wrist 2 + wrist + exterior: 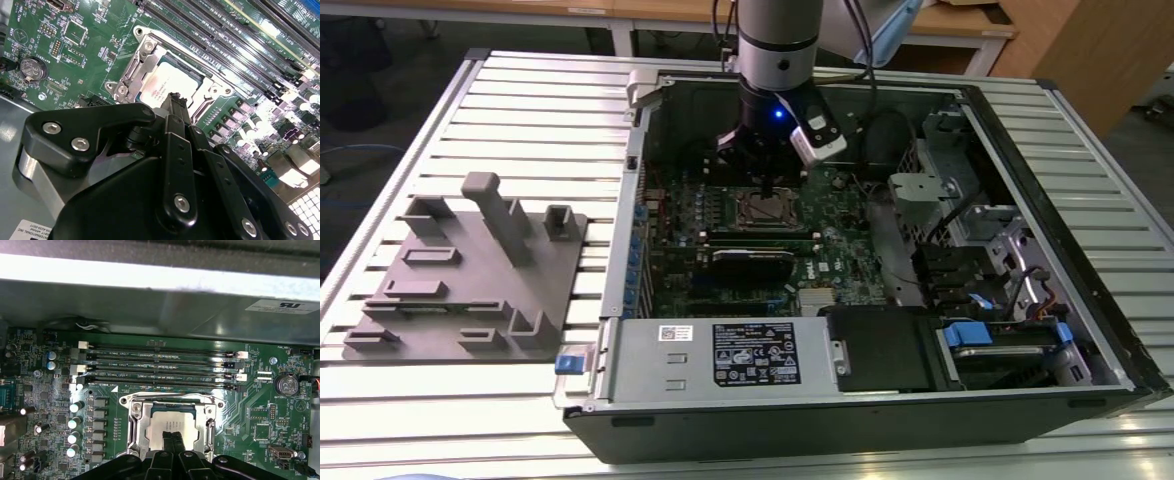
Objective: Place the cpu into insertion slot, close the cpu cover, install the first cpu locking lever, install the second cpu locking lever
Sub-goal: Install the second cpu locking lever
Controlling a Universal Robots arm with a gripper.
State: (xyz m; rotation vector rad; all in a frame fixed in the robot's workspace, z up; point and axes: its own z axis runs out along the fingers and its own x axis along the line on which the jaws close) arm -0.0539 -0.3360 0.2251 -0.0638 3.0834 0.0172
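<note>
The cpu (pixel 172 419) lies flat in the insertion slot (pixel 767 210) of the green motherboard, its silver-grey face (pixel 159 84) showing. The cpu cover (pixel 138 429) lies down around it as a silver frame (pixel 129 76), and the chip shows through its window. My gripper (pixel 172 439) hangs just above the edge of the chip, black fingers pressed together with nothing between them. In the exterior view the gripper (pixel 767 190) reaches down into the open computer case right over the socket.
Several long black memory slots (pixel 160 365) run beside the socket. A black card (pixel 750 264) lies on the socket's other side, with the power supply box (pixel 720 355) beyond it. A drive cage and cables (pixel 974 250) fill the case's right. A grey fixture (pixel 467 270) stands on the table at the exterior view's left.
</note>
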